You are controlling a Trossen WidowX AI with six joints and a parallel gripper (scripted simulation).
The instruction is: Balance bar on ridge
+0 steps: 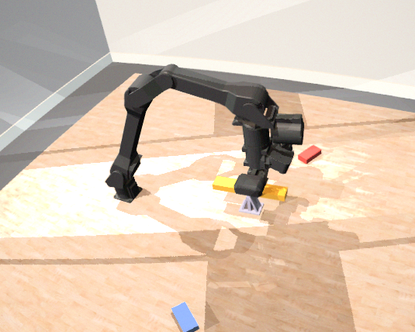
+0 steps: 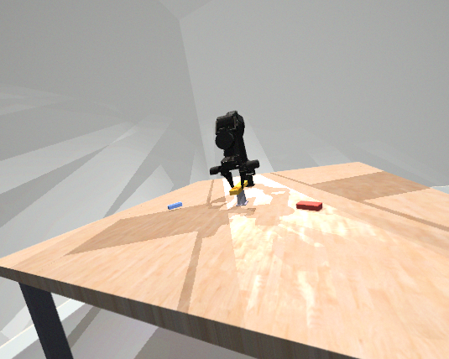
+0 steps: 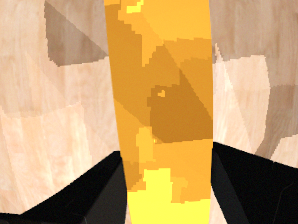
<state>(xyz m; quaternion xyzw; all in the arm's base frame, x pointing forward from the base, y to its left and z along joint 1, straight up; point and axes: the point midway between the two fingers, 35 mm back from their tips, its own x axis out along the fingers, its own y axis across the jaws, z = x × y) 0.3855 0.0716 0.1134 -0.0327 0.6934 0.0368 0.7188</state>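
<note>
The gripper (image 1: 250, 185) (image 2: 237, 187) (image 3: 165, 157) is closed on the yellow bar (image 1: 223, 184) (image 2: 237, 190) (image 3: 165, 75), its fingers part-way open by the bar's width. In the wrist view, one black finger comes in from 8 o'clock and the other from 4 o'clock, each meeting a long side of the bar. The bar runs between them from 12 to 6 o'clock.

In the top view, the fingers grasp the bar near its middle, with one end sticking out toward 9 o'clock and the other toward 3 o'clock, tipped slightly toward 4. The bar is above the table (image 1: 83, 287) (image 2: 321, 293) (image 3: 45, 155), clear of its surface, directly over the small pale ridge stand (image 1: 251, 210) (image 2: 242, 200). Whether the bar's underside touches the ridge is too small to tell, and so is whether it is exactly level.

The arm (image 1: 203, 83) (image 2: 233, 140) arches over from its foot at 9 o'clock in the top view. From the bar there, a red block (image 1: 309, 154) (image 2: 309, 205) lies at 2 o'clock, and a blue block (image 1: 185, 317) (image 2: 174, 205) lies well apart at 7 o'clock, both on the table.
</note>
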